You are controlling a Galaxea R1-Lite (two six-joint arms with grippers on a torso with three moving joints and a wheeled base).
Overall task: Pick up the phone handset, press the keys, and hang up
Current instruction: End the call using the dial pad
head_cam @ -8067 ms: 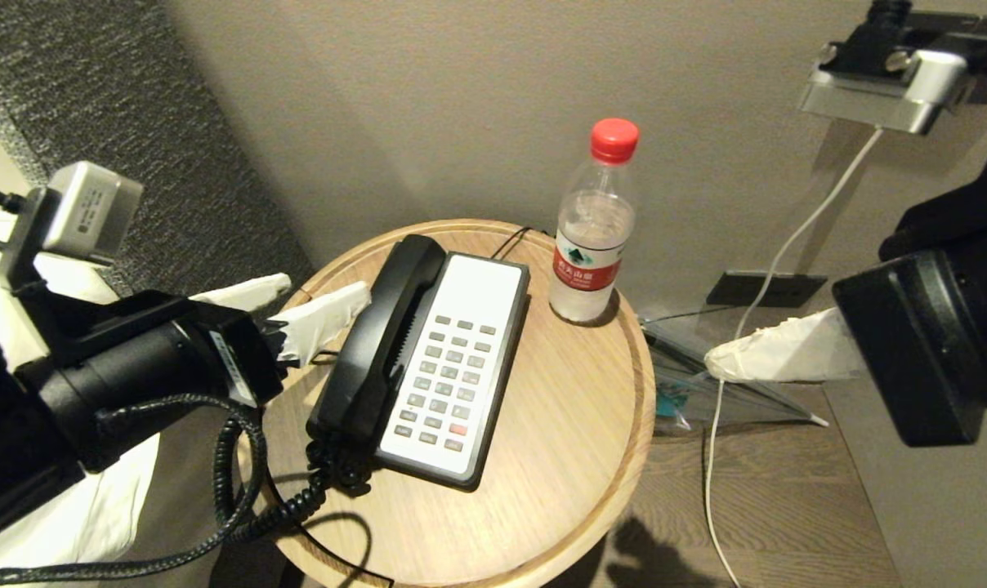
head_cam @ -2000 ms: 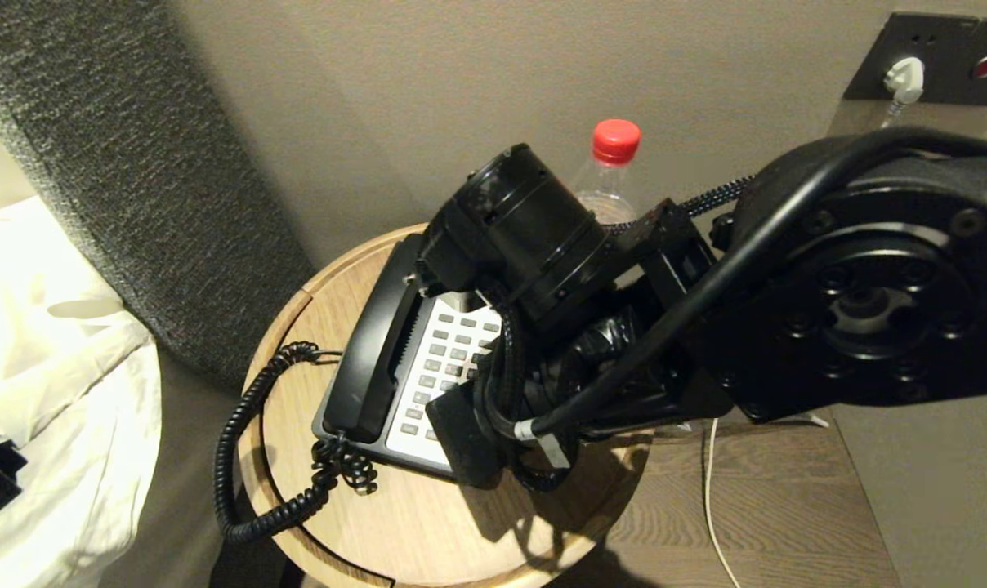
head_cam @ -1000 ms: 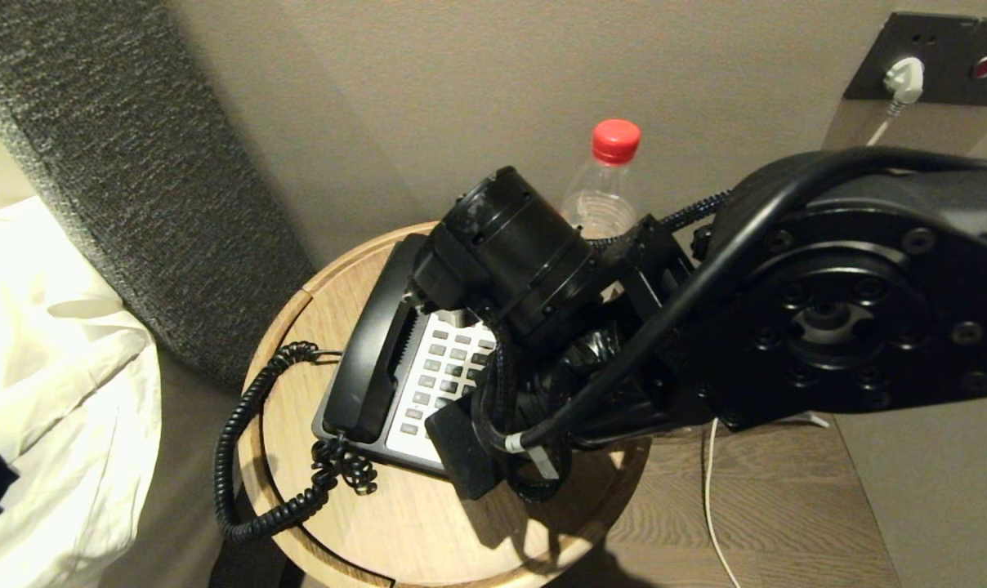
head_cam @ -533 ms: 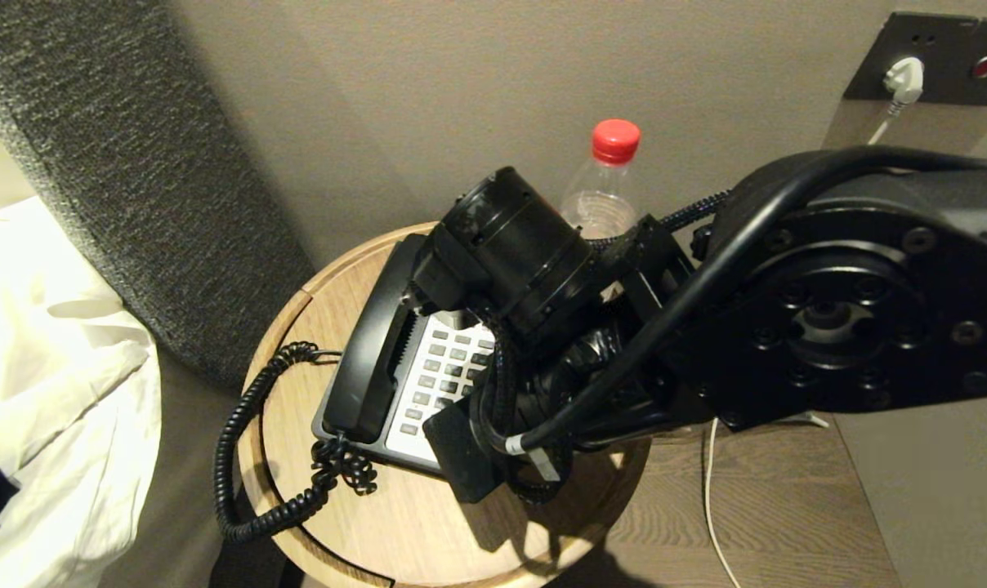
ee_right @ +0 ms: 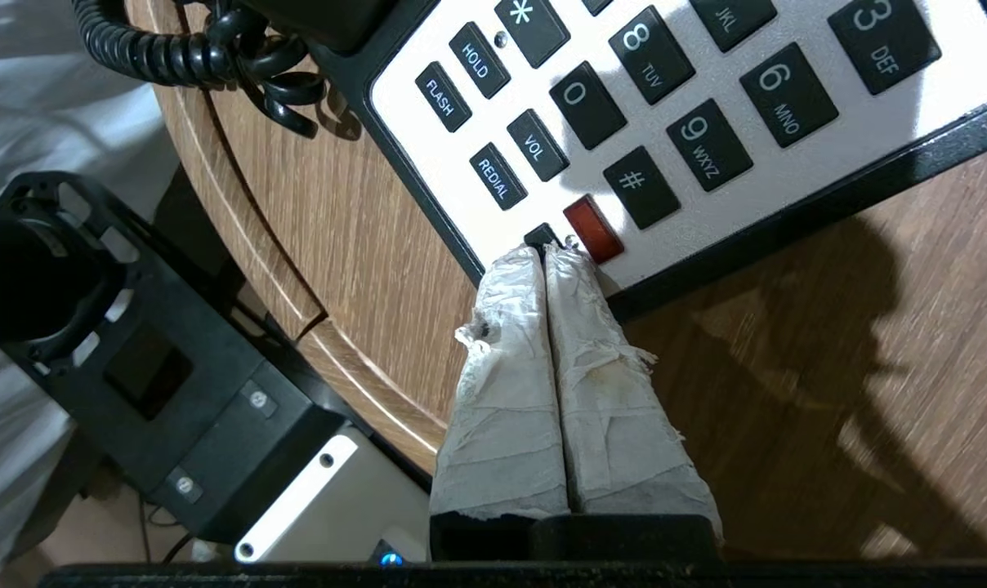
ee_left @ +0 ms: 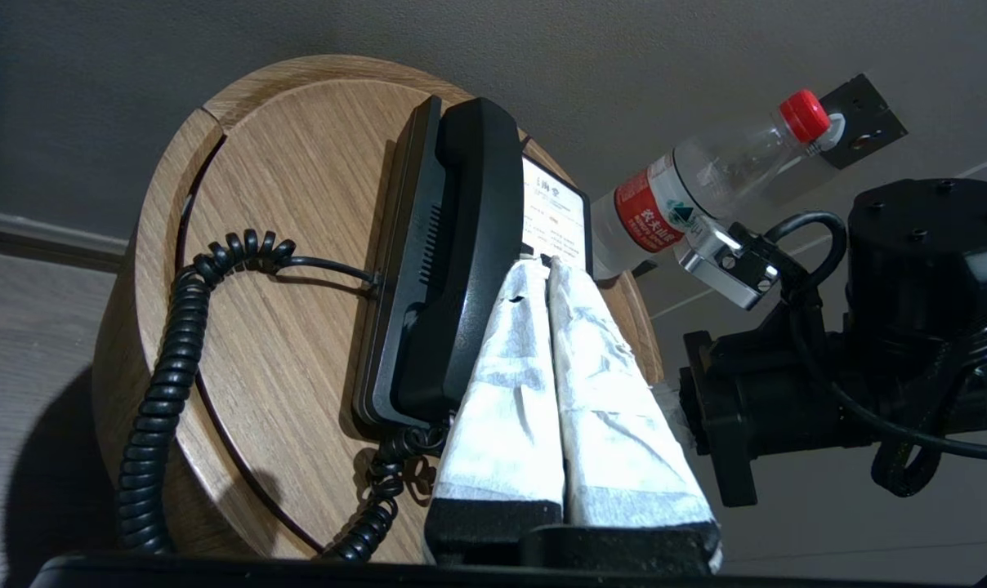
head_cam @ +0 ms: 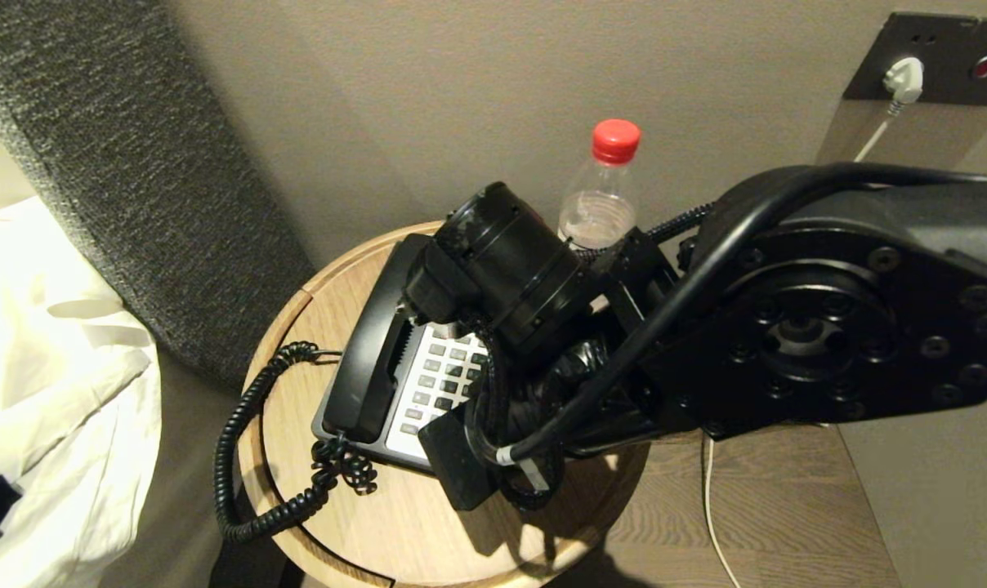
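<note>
Your right gripper (ee_right: 545,249), fingers pressed together and empty, touches the phone base (ee_right: 788,175) beside REDIAL (ee_right: 497,176). You see the handset (ee_left: 461,245) cradled; the left gripper (ee_left: 544,263) is closed, empty.

A hotel-style bedroom: a round wooden bedside table (head_cam: 428,539) carries a corded desk phone (head_cam: 428,384) and water bottle (head_cam: 600,204), with white bedding (head_cam: 44,367) and a grey padded headboard (head_cam: 118,163) at left.

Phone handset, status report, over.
Phone handset cradled on base. Right pincer shut, tips at bottom key row. Left pincer shut, clear. Nothing blocking.
</note>
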